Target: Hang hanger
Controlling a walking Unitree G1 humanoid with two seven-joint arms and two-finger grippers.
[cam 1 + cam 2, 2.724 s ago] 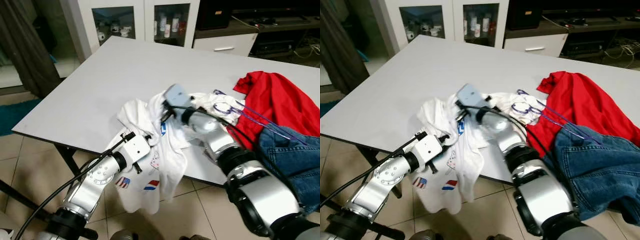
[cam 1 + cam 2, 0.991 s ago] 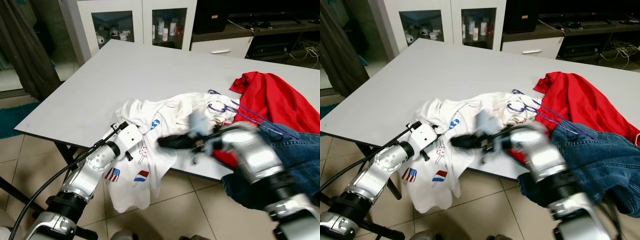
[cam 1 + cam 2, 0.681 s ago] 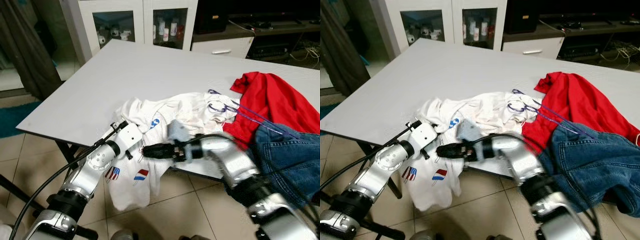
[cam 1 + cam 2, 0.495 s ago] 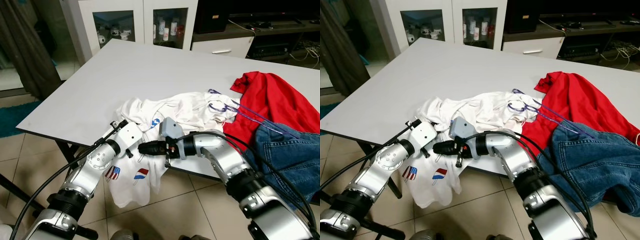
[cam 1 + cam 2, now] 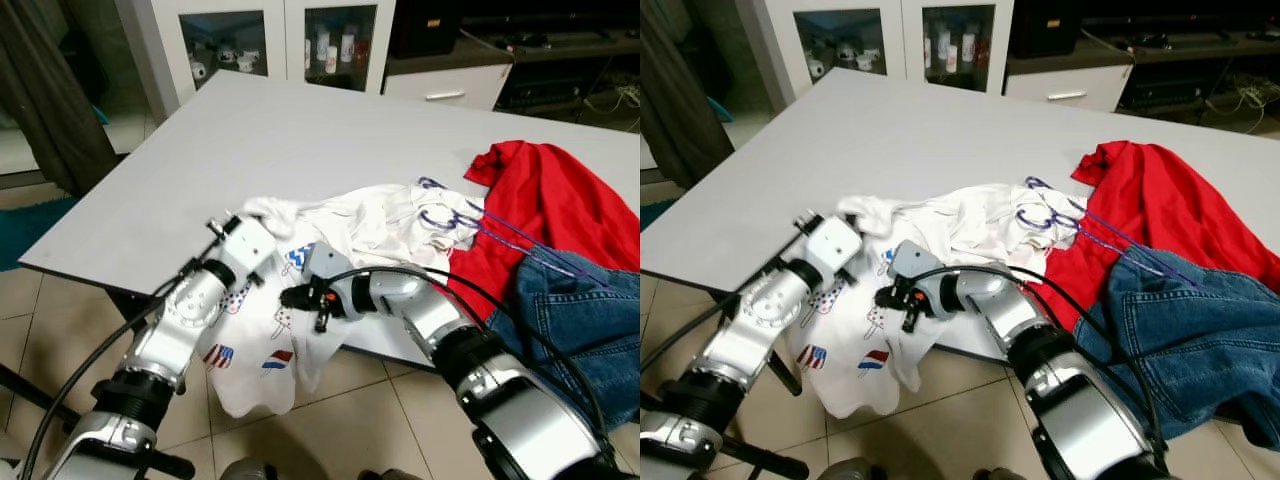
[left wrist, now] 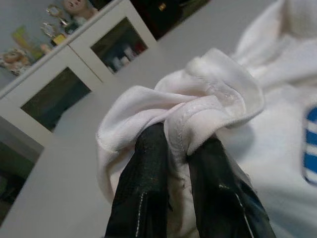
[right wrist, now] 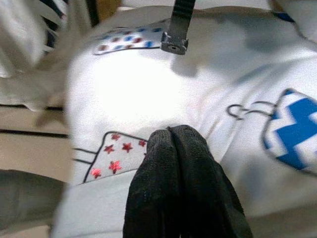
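A white T-shirt (image 5: pixel 330 240) printed with ice lollies lies bunched on the grey table (image 5: pixel 250 130), and part of it hangs over the front edge. My left gripper (image 6: pixel 178 144) is shut on a thick fold of the shirt's hem above the table's front edge (image 5: pixel 258 222). My right gripper (image 5: pixel 288 297) is shut, its fingertips (image 7: pixel 171 133) pressed against the printed cloth above the edge. A purple hanger (image 5: pixel 470 222) lies partly on the shirt and partly on a red garment (image 5: pixel 545 190), well to the right of both grippers.
Blue jeans (image 5: pixel 590 320) droop over the table's right front corner. A white cabinet with glass doors (image 5: pixel 250 40) stands behind the table and a dark curtain (image 5: pixel 40 90) hangs at the left. Beige floor tiles (image 5: pixel 380 430) lie below the edge.
My right arm has come down from farther back over the shirt towards the table's front edge. My left gripper has risen, lifting the shirt's hem higher above the table.
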